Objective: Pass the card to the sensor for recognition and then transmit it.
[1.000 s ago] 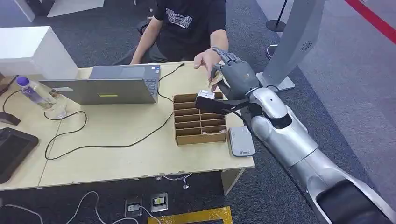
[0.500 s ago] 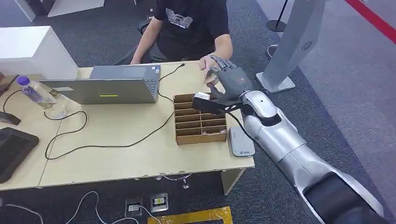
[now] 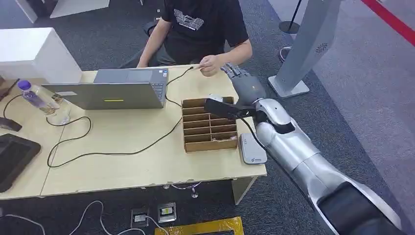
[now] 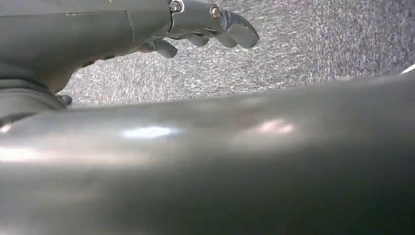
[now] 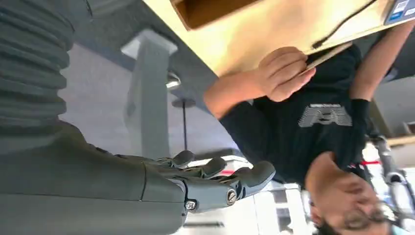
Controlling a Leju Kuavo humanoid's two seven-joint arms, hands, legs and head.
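A person's hand (image 5: 281, 73) pinches the thin tan card (image 5: 327, 55) over the far edge of the table; the head view shows that same person's hand (image 3: 211, 63) drawn back toward the body. My right hand (image 3: 244, 84) hovers past the far right corner of the cardboard divider box (image 3: 210, 145), fingers stretched out and holding nothing, as my right hand (image 5: 205, 181) also appears from the wrist. The grey-white sensor pad (image 3: 253, 148) lies flat on the table beside my right forearm. My left hand (image 4: 195, 24) hangs over grey carpet, fingers loose and holding nothing.
A grey laptop (image 3: 117, 93) stands left of the box, with a black cable (image 3: 112, 152) looping across the tabletop. A water bottle (image 3: 34, 97) and a black tablet (image 3: 12, 156) sit at the left. A white pillar stand (image 3: 303, 49) rises right of the table.
A second ago my right hand held the card out beside the person's hand. The person has taken it and pulled back toward their body; my right hand now has its fingers spread.
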